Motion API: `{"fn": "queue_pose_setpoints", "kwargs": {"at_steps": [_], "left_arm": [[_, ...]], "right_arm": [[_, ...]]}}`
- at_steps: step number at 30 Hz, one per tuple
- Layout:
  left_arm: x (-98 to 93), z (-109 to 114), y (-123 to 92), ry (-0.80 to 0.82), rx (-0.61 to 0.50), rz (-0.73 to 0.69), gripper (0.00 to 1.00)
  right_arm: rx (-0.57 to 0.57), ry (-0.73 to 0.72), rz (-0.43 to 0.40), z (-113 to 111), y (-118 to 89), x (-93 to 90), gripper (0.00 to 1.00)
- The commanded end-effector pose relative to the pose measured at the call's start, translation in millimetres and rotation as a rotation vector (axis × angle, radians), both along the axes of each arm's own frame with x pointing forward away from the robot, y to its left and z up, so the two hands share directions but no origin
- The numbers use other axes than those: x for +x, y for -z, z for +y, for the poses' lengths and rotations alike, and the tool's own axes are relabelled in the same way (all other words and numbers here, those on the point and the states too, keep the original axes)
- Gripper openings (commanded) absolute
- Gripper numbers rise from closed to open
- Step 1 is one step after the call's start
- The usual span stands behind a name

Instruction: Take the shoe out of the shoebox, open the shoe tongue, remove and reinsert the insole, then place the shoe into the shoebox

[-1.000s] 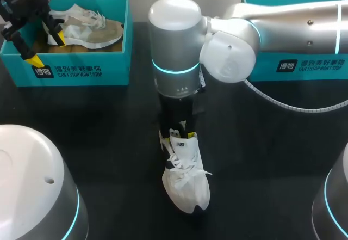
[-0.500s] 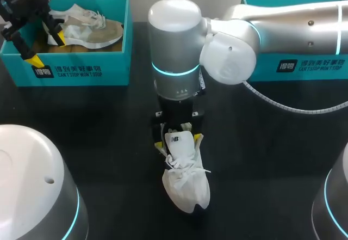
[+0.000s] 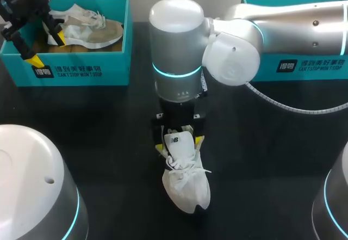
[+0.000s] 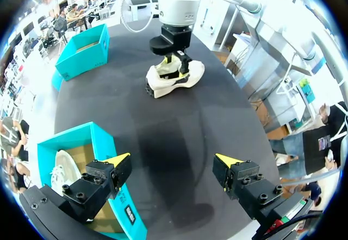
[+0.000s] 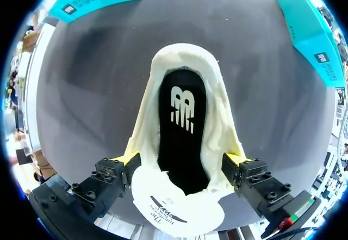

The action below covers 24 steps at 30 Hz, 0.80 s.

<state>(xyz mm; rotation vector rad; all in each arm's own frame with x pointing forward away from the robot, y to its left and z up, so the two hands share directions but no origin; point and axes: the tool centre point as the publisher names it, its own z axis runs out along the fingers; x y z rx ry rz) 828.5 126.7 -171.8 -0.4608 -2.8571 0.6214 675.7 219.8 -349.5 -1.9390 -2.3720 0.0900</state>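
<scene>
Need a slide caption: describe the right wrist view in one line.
Right gripper, open, flanks the white shoe; tongue folded back, black insole exposed.

white shoe (image 3: 186, 188) with black insole (image 5: 182, 153), teal shoebox (image 3: 76, 66), black table (image 3: 98, 136)

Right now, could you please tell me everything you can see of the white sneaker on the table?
The white sneaker stands upright on its sole in the middle of the black table, toe towards the robot. Its upper looks like soft fabric, with loose white laces. The tongue is folded forward, baring a black insole with a white logo. The right claw sits over the opening at the tongue.
</scene>
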Motion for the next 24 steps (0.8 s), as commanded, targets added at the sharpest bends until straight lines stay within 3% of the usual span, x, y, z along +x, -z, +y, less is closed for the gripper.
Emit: {"fn": "queue_pose_setpoints", "kwargs": {"at_steps": [1,24], "left_arm": [[0.8,1,0,0.002,0.002,0.001,1.00],[0.8,1,0,0.002,0.002,0.001,1.00]], "right_arm": [[-0.001,0.005,-0.007,-2,-4,-5.8,1.00],[-0.016,0.082,-0.013,-16,-22,-43.4,1.00]]}}
